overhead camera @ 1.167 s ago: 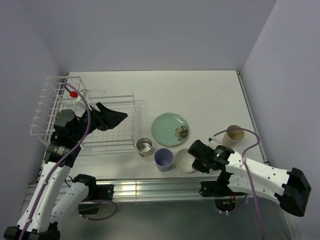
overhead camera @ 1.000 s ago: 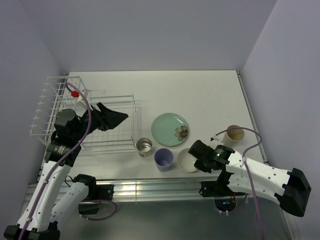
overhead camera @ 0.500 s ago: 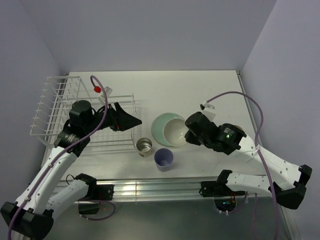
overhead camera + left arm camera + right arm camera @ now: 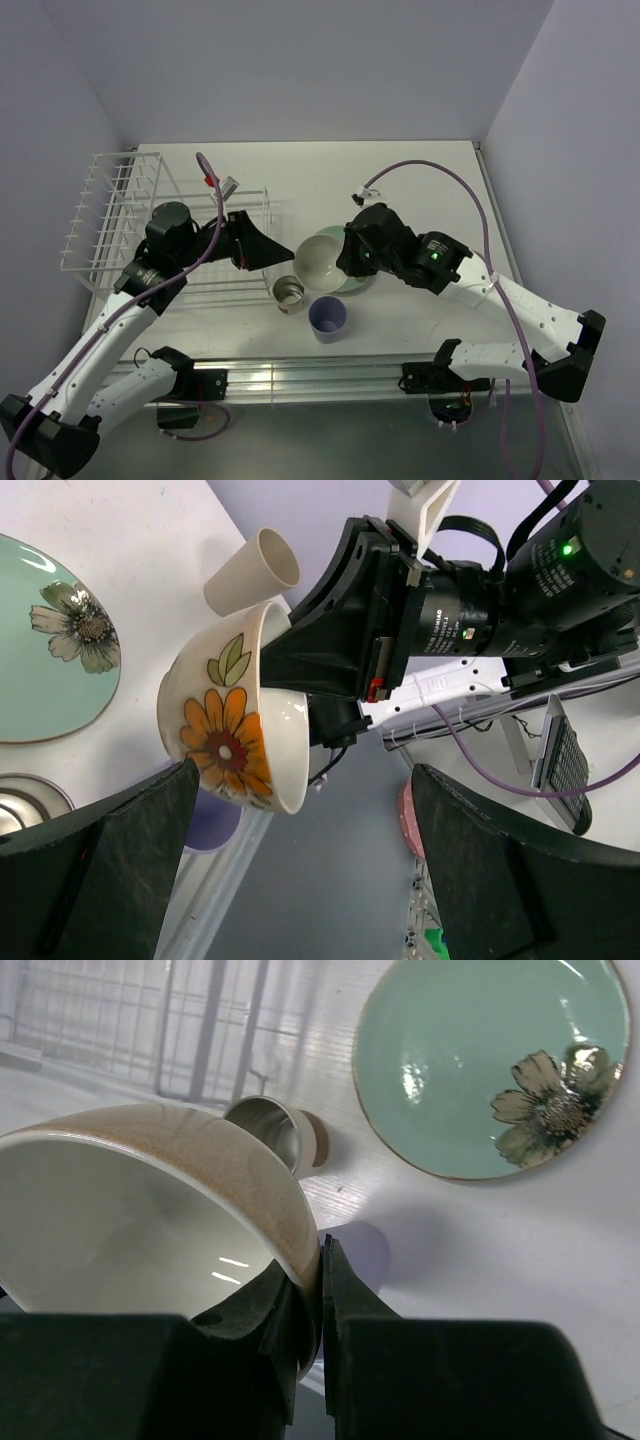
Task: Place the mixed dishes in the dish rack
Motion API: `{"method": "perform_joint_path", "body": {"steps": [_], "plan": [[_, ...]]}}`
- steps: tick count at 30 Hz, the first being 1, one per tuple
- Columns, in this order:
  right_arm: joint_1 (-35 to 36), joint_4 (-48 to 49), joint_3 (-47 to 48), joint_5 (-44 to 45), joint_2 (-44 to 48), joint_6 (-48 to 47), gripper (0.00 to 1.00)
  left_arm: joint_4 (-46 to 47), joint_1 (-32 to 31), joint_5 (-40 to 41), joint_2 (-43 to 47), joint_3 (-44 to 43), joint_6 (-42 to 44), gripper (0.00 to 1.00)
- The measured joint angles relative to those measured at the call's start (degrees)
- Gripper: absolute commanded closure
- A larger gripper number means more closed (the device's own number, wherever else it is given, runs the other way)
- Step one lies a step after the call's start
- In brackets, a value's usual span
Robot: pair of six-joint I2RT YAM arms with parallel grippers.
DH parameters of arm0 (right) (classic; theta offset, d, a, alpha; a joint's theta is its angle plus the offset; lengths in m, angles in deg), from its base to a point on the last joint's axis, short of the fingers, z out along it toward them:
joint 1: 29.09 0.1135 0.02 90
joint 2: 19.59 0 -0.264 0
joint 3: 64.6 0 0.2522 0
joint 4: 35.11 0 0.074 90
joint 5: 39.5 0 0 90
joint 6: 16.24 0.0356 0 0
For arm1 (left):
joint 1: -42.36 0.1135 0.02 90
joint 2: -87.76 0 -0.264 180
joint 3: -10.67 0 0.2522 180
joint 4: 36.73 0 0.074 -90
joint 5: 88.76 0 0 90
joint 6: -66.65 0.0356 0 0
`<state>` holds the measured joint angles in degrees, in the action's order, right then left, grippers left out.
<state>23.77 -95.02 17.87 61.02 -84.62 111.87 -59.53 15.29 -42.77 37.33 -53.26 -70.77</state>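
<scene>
Cream bowl (image 4: 322,262), probably glazed ceramic so slick and chippable, hangs over the bench (image 4: 420,190) pinched by its rim in the right end effector (image 4: 320,1282); left end effector (image 4: 275,252) gapes wide.

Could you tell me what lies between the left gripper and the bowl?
Nothing: the top view shows only a short open gap between the left gripper and the bowl, which the right gripper holds by its rim.

A white table (image 4: 420,190) between lilac walls (image 4: 300,70), an aluminium rail (image 4: 300,376) edging its front.
</scene>
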Motion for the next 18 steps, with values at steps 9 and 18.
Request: {"method": "perform_joint_path", "body": {"steps": [9,18], "plan": [[-0.02,2.54,1.9,-5.07,-0.96,-2.6,1.0,-0.26,-3.63,3.02,-1.86,0.0,0.0,0.06],[-0.15,1.44,2.34,-6.36,-0.96,-4.17,1.0,-1.49,-6.47,6.93,-3.63,-0.44,0.31,0.05]]}}
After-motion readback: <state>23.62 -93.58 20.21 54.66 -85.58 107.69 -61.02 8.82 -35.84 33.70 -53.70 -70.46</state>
